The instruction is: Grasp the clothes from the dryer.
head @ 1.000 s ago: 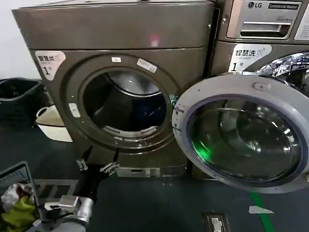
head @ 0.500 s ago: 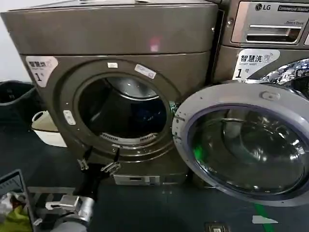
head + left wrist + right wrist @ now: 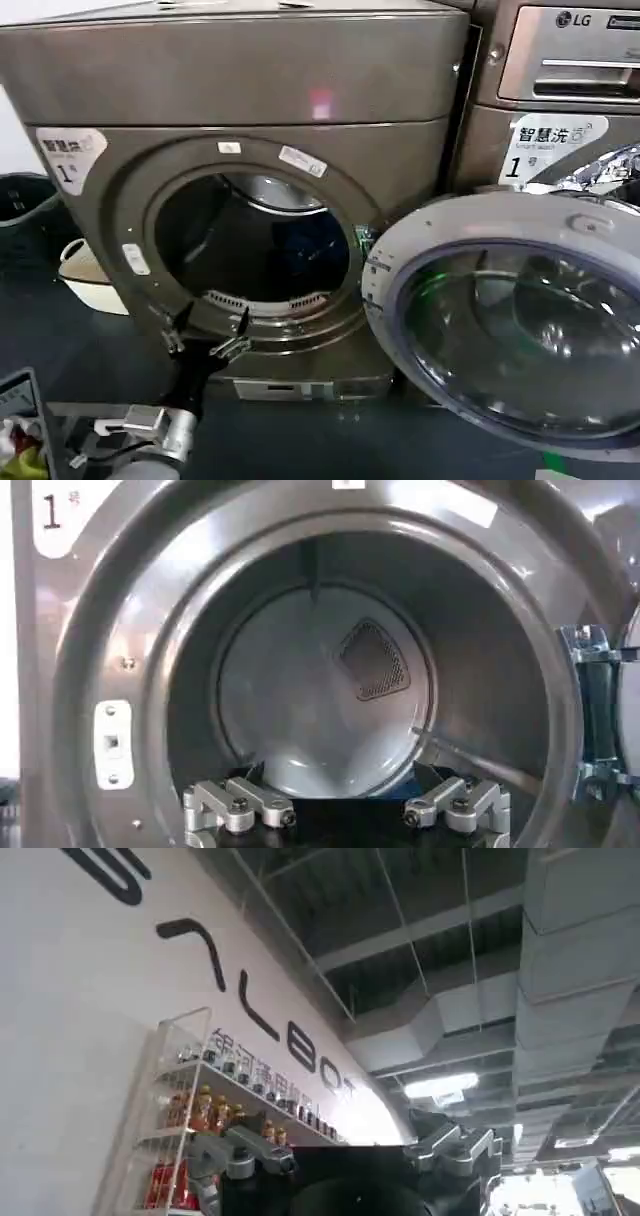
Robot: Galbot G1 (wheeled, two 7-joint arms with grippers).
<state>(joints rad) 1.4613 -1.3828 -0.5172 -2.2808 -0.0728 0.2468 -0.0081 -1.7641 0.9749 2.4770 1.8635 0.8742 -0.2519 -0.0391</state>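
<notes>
The robot's left gripper (image 3: 205, 335) is hanging just in front of the lower lip of the dryer (image 3: 250, 90), its two metal fingers (image 3: 232, 347) spread apart and gripping nothing. In the left wrist view the same left gripper (image 3: 345, 810) is showing both fingertips wide of each other at the mouth of the drum, with the round opening directly ahead. Behind it, the arm's silver wrist section (image 3: 165, 432) is reaching up from the near edge of the floor, beside a tilted bin (image 3: 22, 435) holding a yellow-green and white cloth heap (image 3: 18, 455).

The dryer's round door (image 3: 520, 325) is standing swung open to the right, its glass bowl facing the camera and catching green reflections. The porthole ring (image 3: 135, 215) is lying fully exposed, with a white "1" sticker (image 3: 68, 157) at the upper left corner of the front panel and a small red light (image 3: 321, 102) glowing on the top panel.

Deeper in, the clothes (image 3: 310, 250) are lying as a dark navy-blue bundle toward the right side of the drum, near the back wall and well apart from the gripper. A perforated vent (image 3: 375, 660) is showing on the drum's rear plate.

Beyond the door, an LG-branded machine (image 3: 570, 60) is standing just beside the dryer. The right gripper (image 3: 345, 1158) is pointing up toward a ceiling and shelving, fingers parted, holding nothing.
</notes>
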